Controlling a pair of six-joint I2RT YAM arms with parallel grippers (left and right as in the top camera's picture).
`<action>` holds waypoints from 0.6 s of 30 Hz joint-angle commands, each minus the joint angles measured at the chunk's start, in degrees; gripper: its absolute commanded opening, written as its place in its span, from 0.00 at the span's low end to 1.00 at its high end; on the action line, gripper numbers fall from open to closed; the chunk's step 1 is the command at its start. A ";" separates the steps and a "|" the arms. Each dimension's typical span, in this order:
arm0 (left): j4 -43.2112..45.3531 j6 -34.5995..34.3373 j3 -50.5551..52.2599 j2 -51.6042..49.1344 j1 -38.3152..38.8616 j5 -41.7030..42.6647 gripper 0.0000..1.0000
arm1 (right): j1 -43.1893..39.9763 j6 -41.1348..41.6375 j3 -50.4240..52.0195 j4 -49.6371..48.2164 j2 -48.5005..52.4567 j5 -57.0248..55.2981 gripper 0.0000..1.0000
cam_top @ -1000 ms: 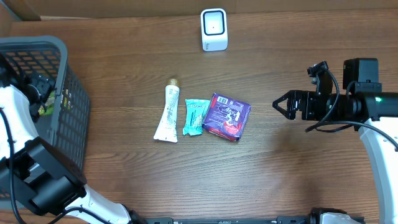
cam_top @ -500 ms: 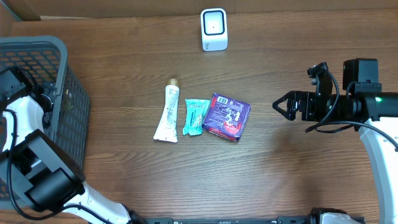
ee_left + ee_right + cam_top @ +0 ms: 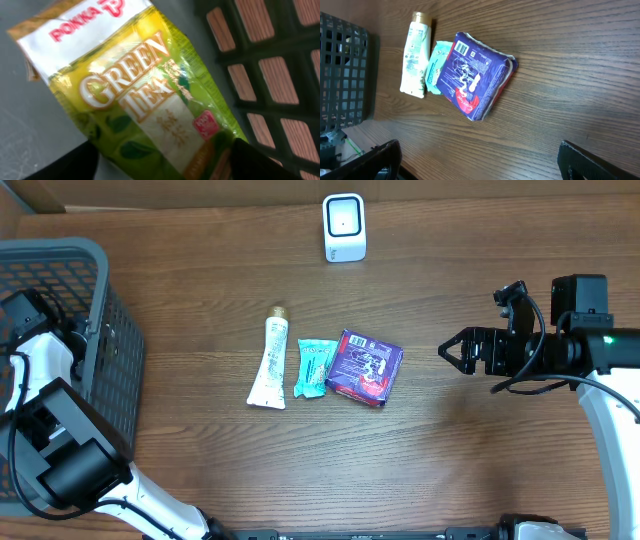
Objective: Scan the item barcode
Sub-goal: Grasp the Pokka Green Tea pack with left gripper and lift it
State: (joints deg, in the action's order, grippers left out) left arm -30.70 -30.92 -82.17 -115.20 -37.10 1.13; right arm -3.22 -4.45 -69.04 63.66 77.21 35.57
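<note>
Your left gripper [image 3: 165, 147] is down inside the dark grey plastic mesh basket [image 3: 100, 270] at the left edge of the overhead frame. Its wrist view is filled by a glossy yellow-green foil tea pouch [image 3: 145, 100] printed "Pokka Green Tea". The pouch lies diagonally from upper left to lower right on the basket's grey floor, with its lower end against the mesh wall. The two dark fingers [image 3: 65, 162] sit wide apart at the bottom corners of that frame with the pouch's lower end between them, but you cannot tell whether they are pressing on it. Your right gripper [image 3: 447, 350] hangs at the right of the overhead frame with its jaws spread fully and nothing in them, over the bare brown wooden table [image 3: 450, 460]. At mid-frame three things lie side by side: a white squeeze tube with a gold cap [image 3: 268, 364], a small teal packet [image 3: 314, 367] touching it, and a purple square packet [image 3: 366, 367] whose barcode faces up. The white box-shaped scanner [image 3: 344, 227] stands at top centre, well apart from them.
</note>
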 commanded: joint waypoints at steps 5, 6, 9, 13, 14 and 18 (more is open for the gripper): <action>-10.75 3.91 1.40 -3.30 -0.09 -1.70 0.68 | 0.39 0.13 -1.44 -0.33 -0.13 0.04 1.00; -12.68 3.82 1.40 -3.30 -0.09 -1.51 0.70 | 0.39 0.13 -1.44 -0.44 -0.13 0.07 1.00; -17.20 3.67 1.40 -3.30 -0.07 0.00 0.75 | 0.39 0.13 -1.44 -0.79 -0.13 0.04 1.00; -19.65 3.93 1.16 -3.10 0.00 0.42 0.79 | 0.39 0.13 -1.44 -1.14 -0.13 0.04 1.00; -20.13 4.00 0.76 -3.10 -0.02 0.39 0.79 | 0.39 0.13 -1.44 -1.25 -0.13 0.07 1.00; -21.29 5.46 -2.10 -3.08 -0.04 0.39 0.83 | 0.39 0.13 -1.44 -1.66 -0.13 0.07 1.00</action>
State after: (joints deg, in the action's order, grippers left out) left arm -48.82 -29.32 -85.45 -114.72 -37.54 3.44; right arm -3.22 -4.47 -69.04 62.52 77.21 35.57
